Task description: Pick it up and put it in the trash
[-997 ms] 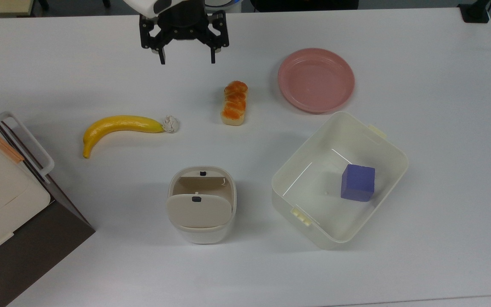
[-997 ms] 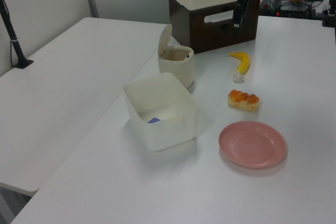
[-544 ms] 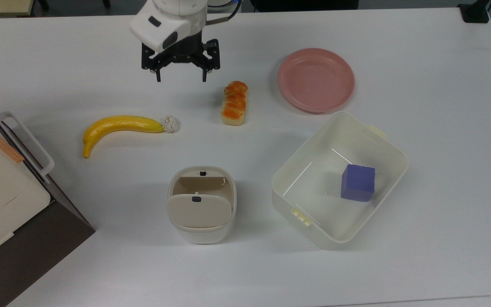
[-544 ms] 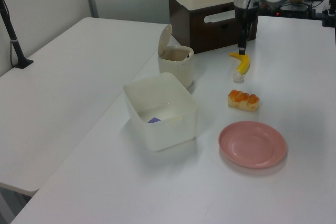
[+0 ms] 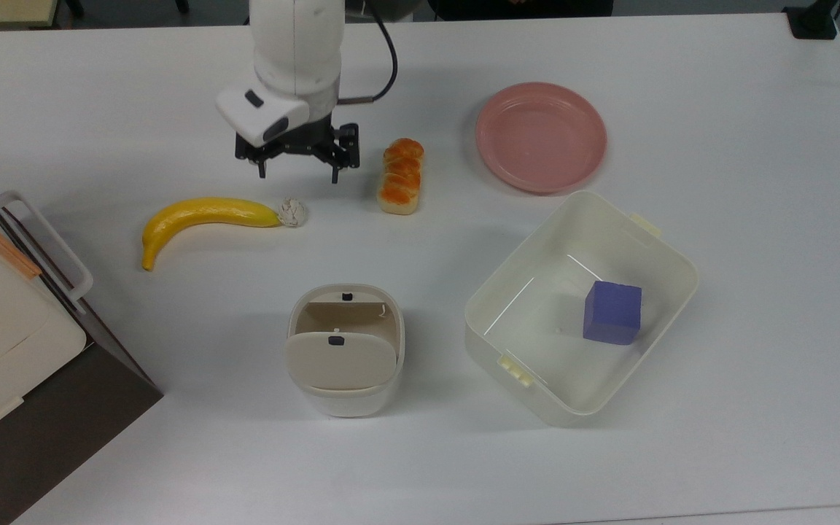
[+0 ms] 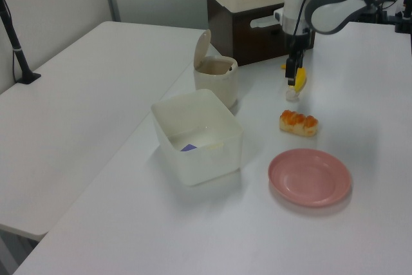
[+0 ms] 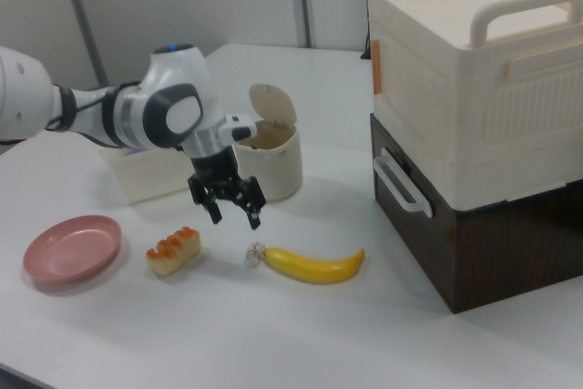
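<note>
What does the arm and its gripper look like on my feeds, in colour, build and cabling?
The arm is glossy white with rounded links and grey joint sections, seen in the right view. A white block with small dark insets sits at the wrist. The gripper is black, with two slim fingers. A thin black cable loops beside the wrist.

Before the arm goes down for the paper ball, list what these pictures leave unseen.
- Trash bin inside: in the top view the raised lid covers most of the opening; its bottom is hidden.
- Purple block: in the left view the tub wall hides most of it.
- Paper ball: in the left view too small to see whether it touches the banana.
</note>
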